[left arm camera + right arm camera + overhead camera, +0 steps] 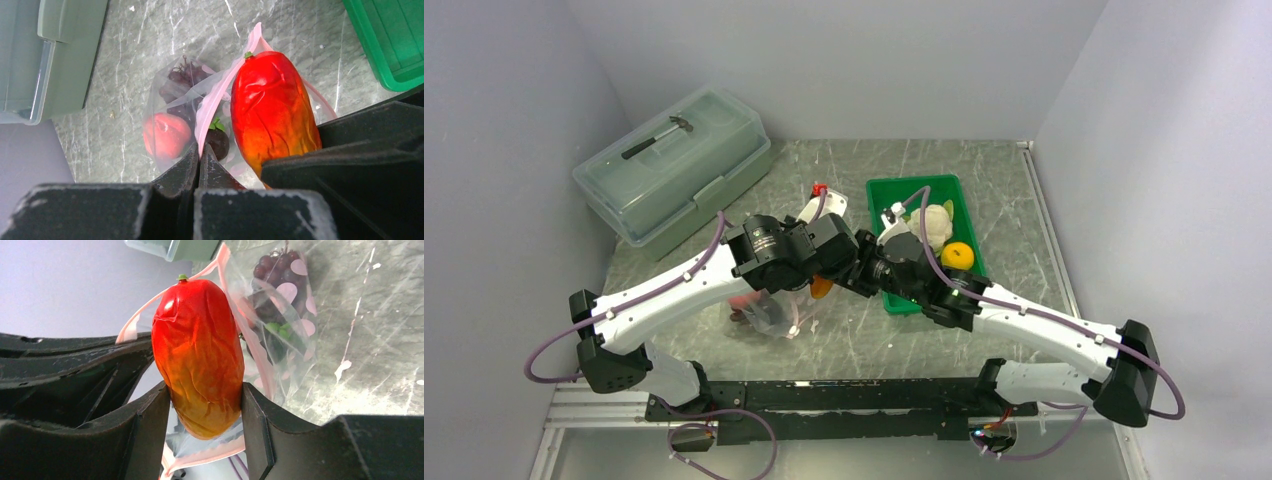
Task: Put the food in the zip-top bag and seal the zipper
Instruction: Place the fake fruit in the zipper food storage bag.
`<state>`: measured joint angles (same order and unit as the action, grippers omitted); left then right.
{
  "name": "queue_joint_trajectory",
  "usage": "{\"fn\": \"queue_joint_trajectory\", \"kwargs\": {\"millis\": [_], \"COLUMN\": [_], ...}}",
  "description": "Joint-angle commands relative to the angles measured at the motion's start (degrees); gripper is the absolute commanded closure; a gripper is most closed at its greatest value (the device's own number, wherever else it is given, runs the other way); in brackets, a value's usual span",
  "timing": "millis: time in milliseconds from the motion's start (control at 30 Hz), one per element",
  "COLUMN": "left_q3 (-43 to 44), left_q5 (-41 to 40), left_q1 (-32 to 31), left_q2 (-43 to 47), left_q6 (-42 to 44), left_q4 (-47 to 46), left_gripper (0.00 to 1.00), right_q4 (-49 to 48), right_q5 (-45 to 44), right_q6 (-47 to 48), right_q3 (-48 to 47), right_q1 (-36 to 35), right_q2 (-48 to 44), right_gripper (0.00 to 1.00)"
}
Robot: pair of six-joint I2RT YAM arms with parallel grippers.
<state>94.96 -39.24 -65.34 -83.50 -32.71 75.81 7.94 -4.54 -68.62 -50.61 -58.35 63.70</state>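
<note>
Counts, left to right: one translucent lidded box (674, 170) at the far left of the grey tabletop (1014, 200), lid on.

One zip-top bag (152, 107) near the middle, lying on the tabletop under the two wrists. The left tool (199, 150) is pinched narrow on the zipper (220, 90), with the pink strip coming up between its tips and that lip lifted. The mouth is open.

Three food pieces are inside the bag:
- one dark grape bunch (182, 82), deepest in
- one pink-red peach (165, 135), left of the strip
- one dark plum (218, 142) with green leaves, just beside the left tool's tips

One red-orange pepper (200, 355) is clamped by its lower orange half in the right tool (205, 395), one finger on each side. Its green stem end points away from the tool. The pepper sits in the bag's mouth, with pink strip on both sides of it in the left wrist view.

One green tray (889, 195) to the right of the bag holds two pieces, one white cauliflower (934, 225) and one orange (957, 256), close together. The right arm partly covers the tray's near end.

Food total is six: three bagged, one at the mouth, two in the tray.
</note>
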Motion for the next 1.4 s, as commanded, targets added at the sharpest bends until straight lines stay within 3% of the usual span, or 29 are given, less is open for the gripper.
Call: {"fn": "queue_joint_trajectory", "kwargs": {"millis": [0,200,733,1067,1367], "left_q3": [1.66,1.45,1.55,0.81,0.41], "left_q5": [-0.31,-0.26,-0.04,-0.14,-0.42], "left_q1": [-0.23,-0.23,-0.23,-0.23,-0.23], "left_q2": [1.88,2.22,2.38,2.56,3.38], "left_q6": [-1.54,-1.35,-1.21,-1.34,-1.64], "left_q4": [-0.92,-0.86,-0.70,-0.50,-0.40], "left_gripper": [1.00,0.99,0.99,0.99,0.99], "right_q4": [0.82,2.66,4.97,4.75,13.27], "right_q5": [-3.35,-4.17,-6.70,-6.98,-11.14], "right_q6": [-0.42,0.36,4.27,6.34,12.14], "right_q3": [-1.29,-2.07,-7.08,-6.70,-6.87], "right_q1": [-0.36,-0.78,-1.24,-1.24,-1.24], "right_q2": [1.06,2.18,4.19,1.86,-5.87], "right_gripper": [0.61,0.58,0.29,0.27,0.28]}}
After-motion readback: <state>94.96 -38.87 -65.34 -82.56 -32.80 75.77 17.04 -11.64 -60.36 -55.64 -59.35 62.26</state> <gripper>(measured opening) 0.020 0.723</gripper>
